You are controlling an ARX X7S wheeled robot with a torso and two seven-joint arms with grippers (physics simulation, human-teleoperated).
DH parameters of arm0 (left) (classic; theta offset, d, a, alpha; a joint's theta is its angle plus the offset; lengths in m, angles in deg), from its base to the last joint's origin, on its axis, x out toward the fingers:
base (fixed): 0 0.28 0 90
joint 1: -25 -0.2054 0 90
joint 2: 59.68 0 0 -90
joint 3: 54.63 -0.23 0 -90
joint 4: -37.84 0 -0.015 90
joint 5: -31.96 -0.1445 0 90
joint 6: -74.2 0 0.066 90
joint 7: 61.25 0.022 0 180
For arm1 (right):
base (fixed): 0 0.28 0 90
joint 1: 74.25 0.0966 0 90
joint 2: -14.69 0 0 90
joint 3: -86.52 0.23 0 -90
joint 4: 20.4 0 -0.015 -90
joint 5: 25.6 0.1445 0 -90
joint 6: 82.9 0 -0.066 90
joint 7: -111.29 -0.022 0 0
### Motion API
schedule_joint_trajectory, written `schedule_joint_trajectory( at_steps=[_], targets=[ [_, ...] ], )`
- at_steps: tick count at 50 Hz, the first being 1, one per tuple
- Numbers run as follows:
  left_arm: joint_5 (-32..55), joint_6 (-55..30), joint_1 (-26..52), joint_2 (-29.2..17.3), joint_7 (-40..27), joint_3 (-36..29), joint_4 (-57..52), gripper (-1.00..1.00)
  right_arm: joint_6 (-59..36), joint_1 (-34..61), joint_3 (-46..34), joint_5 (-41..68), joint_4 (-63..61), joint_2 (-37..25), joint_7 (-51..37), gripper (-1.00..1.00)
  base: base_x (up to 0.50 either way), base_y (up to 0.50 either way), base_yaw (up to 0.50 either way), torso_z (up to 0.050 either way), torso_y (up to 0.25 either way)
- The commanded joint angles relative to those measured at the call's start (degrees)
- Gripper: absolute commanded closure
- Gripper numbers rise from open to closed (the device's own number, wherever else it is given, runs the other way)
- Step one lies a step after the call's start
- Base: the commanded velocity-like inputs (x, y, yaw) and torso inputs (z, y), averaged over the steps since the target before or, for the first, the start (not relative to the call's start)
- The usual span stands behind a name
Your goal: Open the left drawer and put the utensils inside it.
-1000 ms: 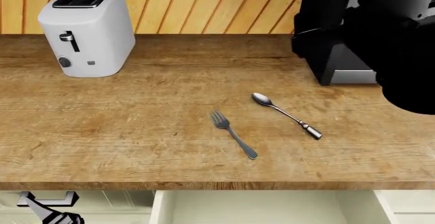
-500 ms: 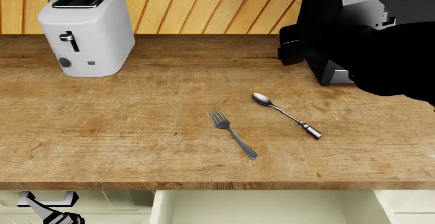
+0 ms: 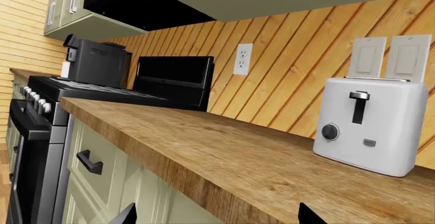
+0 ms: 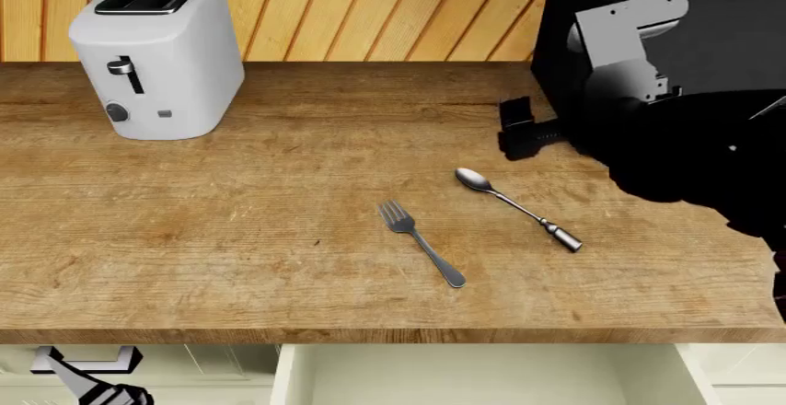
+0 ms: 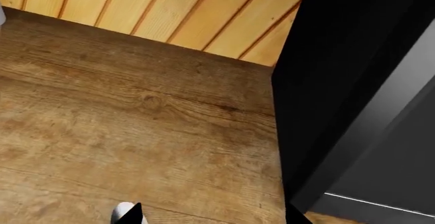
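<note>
Hanging over the far right of the wooden plank counter point(image 4: 246, 230), the robot's black right gripper point(image 4: 518, 138) sits just behind the bowl of the small silver spoon point(image 4: 516, 208). Its jaws look parted in the right wrist view, two dark tips spread wide with bare wood between them and nothing held; the spoon's bowl peeks in beside one tip. The spoon, with its thicker, darker handle end, lies slantwise on the counter, apart from the small silver four-tined fork point(image 4: 421, 242) lying near it to the left. Below the counter edge the wide cream-white left drawer point(image 4: 479, 376) stands pulled out, its plain inside showing. The left gripper point(image 4: 86, 382) is low, under the counter edge at the left; its jaws stand spread apart in the left wrist view, gripping nothing. A white two-slot toaster point(image 4: 157, 60) stands at the back left of the counter. No lettering on it is readable.
</note>
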Motion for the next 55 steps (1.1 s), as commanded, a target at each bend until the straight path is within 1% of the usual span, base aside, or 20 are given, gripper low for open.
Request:
schedule_joint_trajectory(
  at_steps=[1, 18, 31, 55],
  targets=[
    [0.1, -0.1, 0.0, 0.0, 0.0, -0.1, 0.0, -1.00, 1.0, -2.6, -1.4, -1.1, 0.3, -0.8, 2.0, -1.00, 0.00, 0.00, 0.00, 0.000, 0.000],
    [0.3, 0.0, 0.2, -0.1, 0.1, -0.1, 0.4, -1.00, 2.6, -5.8, -2.6, -1.6, 0.4, -1.6, 5.3, -1.00, 0.00, 0.00, 0.00, 0.000, 0.000],
    [0.3, -0.2, 0.2, -0.2, 0.1, -0.2, 0.4, -1.00, 5.1, -7.2, -2.4, -2.2, 4.2, -0.6, 7.5, -1.00, 0.00, 0.00, 0.00, 0.000, 0.000],
    [0.5, -0.3, 0.3, -0.2, 0.1, -0.3, 0.6, -1.00, 7.4, -11.3, -2.6, -1.4, 5.4, 0.5, 9.8, -1.00, 0.00, 0.00, 0.00, 0.000, 0.000]
  ],
)
